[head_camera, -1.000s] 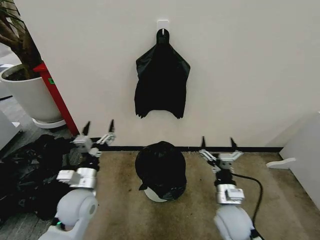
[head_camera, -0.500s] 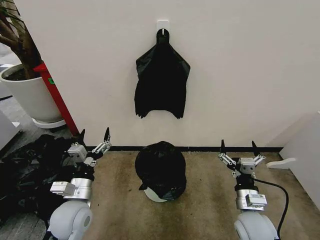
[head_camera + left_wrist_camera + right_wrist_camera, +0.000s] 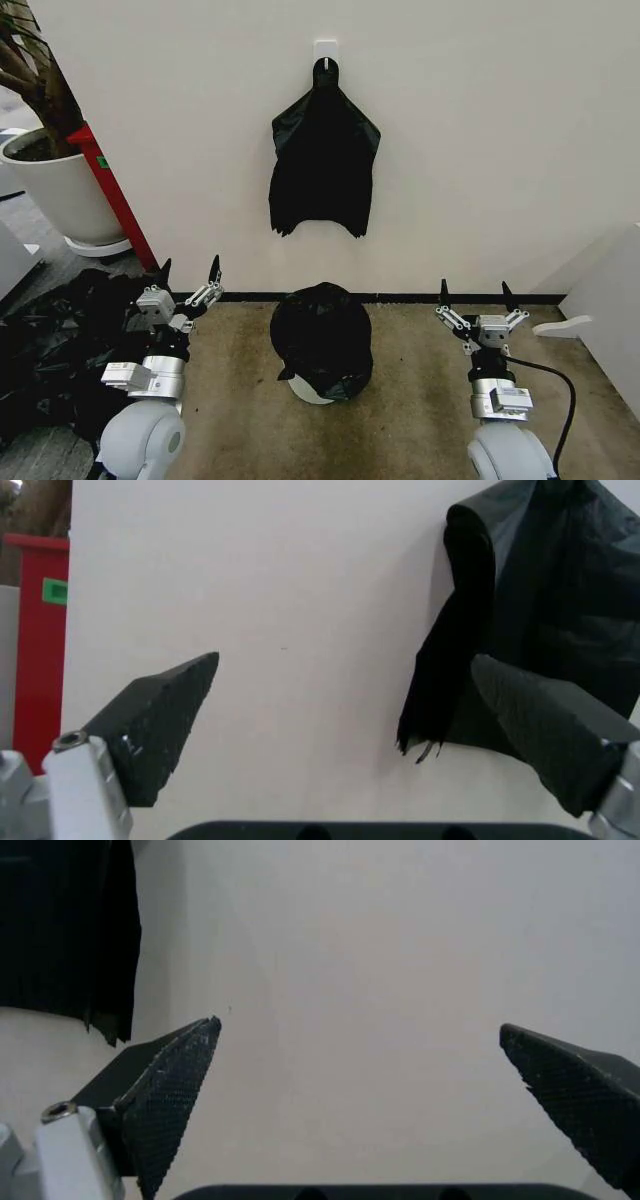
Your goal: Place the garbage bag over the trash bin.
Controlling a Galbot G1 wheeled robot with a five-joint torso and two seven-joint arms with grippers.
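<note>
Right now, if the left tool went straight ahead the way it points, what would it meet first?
Probably the white wall. The left tool is open and empty, aimed at bare wall, with the hanging bundle of black bags beside that line. Nothing seems to stand between, though depth is hard to judge.

One trash bin [image 3: 318, 388] is standing on the floor below the wall, wearing one garbage bag [image 3: 321, 338] over its top, while one bundle of black bags [image 3: 322, 165] is hanging from a single wall hook [image 3: 325, 62] above it. Two grippers are showing, the left gripper [image 3: 189, 272] and the right gripper [image 3: 473, 293], each holding two fingers [image 3: 160, 720] spread apart. One heap of black plastic [image 3: 55, 345], one white plant pot [image 3: 62, 188] and one red post [image 3: 113, 190] are sitting at the left.
</note>
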